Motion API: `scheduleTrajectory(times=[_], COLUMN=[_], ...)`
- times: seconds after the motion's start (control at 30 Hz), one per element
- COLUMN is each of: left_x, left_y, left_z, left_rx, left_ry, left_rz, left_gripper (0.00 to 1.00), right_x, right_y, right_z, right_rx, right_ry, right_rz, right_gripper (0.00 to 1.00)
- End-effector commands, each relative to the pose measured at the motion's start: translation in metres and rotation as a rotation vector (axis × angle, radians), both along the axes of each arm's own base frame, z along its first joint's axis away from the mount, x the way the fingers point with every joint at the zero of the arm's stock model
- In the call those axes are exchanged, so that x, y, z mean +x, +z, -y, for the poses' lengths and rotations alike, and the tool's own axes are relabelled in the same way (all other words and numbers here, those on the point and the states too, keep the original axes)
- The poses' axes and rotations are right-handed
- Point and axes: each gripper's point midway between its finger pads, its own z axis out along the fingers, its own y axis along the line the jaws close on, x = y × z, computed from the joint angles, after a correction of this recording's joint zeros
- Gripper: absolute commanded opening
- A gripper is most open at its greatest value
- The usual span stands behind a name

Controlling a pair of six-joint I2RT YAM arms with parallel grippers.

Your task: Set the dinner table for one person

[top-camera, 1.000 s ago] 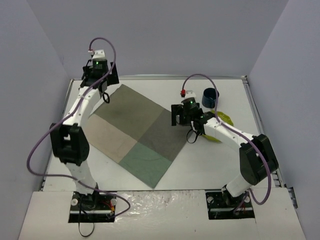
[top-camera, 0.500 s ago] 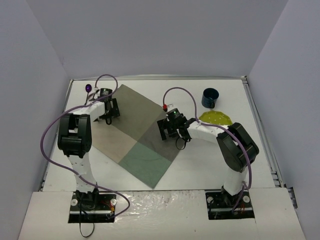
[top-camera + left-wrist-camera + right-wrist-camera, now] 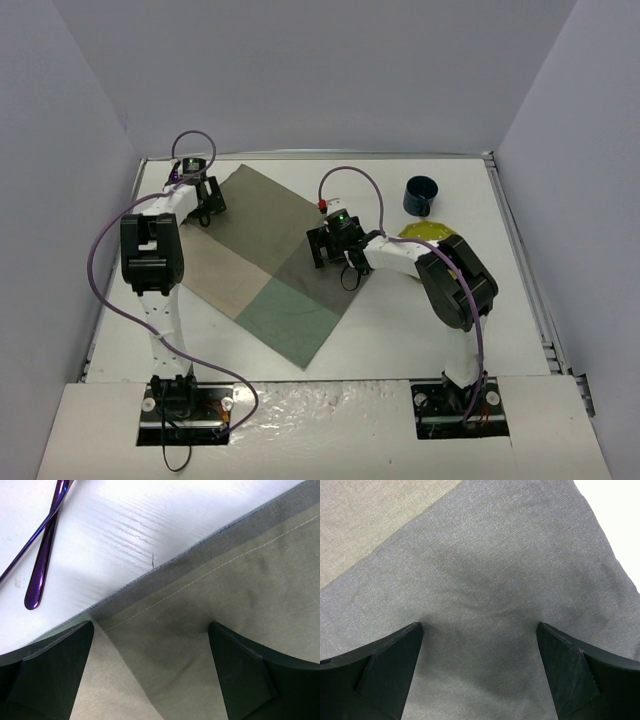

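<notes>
The dinner table (image 3: 420, 320) is white with a thin metal rim. A grey-green-beige patchwork cloth (image 3: 265, 265) lies on it at a slant. My left gripper (image 3: 203, 200) is open, low over the cloth's far left edge; in the left wrist view (image 3: 151, 627) its fingers straddle beige cloth (image 3: 200, 600) near the hem. My right gripper (image 3: 326, 246) is open, low over the cloth's right corner; in the right wrist view (image 3: 479, 626) dark grey cloth (image 3: 485, 570) lies between the fingers. Both grippers are empty.
A dark blue cup (image 3: 421, 195) stands at the back right, with a yellow-green plate (image 3: 432, 235) in front of it, partly behind the right arm. Purple cutlery (image 3: 44, 555) lies on the bare table just beyond the cloth's edge, near the left gripper.
The left gripper came down from the back of the table to the cloth's far left edge. The right gripper moved left from near the plate onto the cloth's right corner.
</notes>
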Motion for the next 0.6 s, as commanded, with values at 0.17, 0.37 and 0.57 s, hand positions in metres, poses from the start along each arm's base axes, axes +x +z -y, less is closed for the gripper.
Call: scheduleTrajectory(times=[0.17, 0.37, 0.57], left_x=[0.019, 0.027, 0.036], left_y=[0.010, 0.006, 0.021], left_z=[-0.016, -0.021, -0.023], left_rx=[-0.003, -0.011, 0.002], left_ry=[-0.011, -0.011, -0.024], left_rz=[-0.002, 0.001, 0.031], left_gripper=[0.97, 0.97, 0.97], right_x=[-0.019, -0.020, -0.011], right_y=[-0.018, -0.010, 0.016], right_z=[-0.008, -0.015, -0.028], right_rx=[0.040, 0.066, 0.103], right_ry=[-0.040, -0.031, -0.024], right_rz=[-0.104, -0.101, -0.048], right_gripper=[0.94, 0.94, 0.94])
